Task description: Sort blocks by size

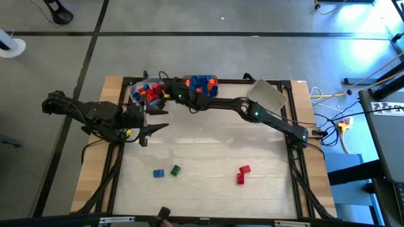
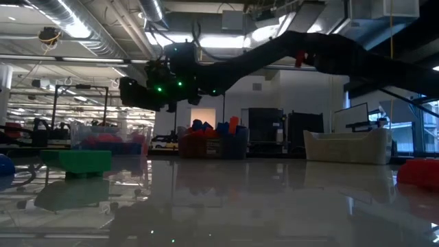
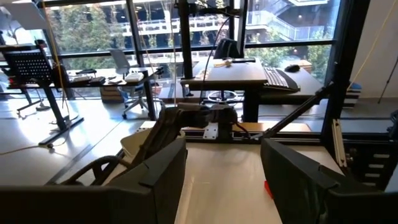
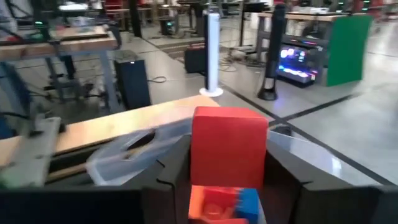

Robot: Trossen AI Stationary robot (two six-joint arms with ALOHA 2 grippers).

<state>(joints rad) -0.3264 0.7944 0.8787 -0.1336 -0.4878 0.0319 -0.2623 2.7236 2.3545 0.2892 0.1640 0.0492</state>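
Right claw (image 4: 227, 186) reaching across the far edge of the surface (image 1: 208, 145), above the right part of the left clear bin, fingers closed against the sides of a red block (image 4: 229, 149) held upright between them. Below that block, in the right wrist view, an orange and blue brick (image 4: 224, 202) visible in the bin underneath. Left bin (image 1: 146, 93) heaped with red, orange and blue blocks; middle bin (image 1: 202, 85) filled mostly with blue and orange ones. A third bin (image 1: 268, 96), pale and tilted, near the far right corner, contents not discernible.

Left claw (image 1: 151, 123) parked over the left side of the surface, just in front of the left bin, fingers (image 3: 155, 180) spread wide apart with nothing between them.

Loose blocks on the near half of the surface: a blue block (image 1: 158, 173) and a green block (image 1: 175, 169) just beside each other toward the left, and two red blocks (image 1: 243, 174) close together toward the right, well apart from the blue and green pair. In the low view, the green block (image 2: 75, 162) close at the left and a red one (image 2: 418, 171) at the right edge, bins lined up behind them.
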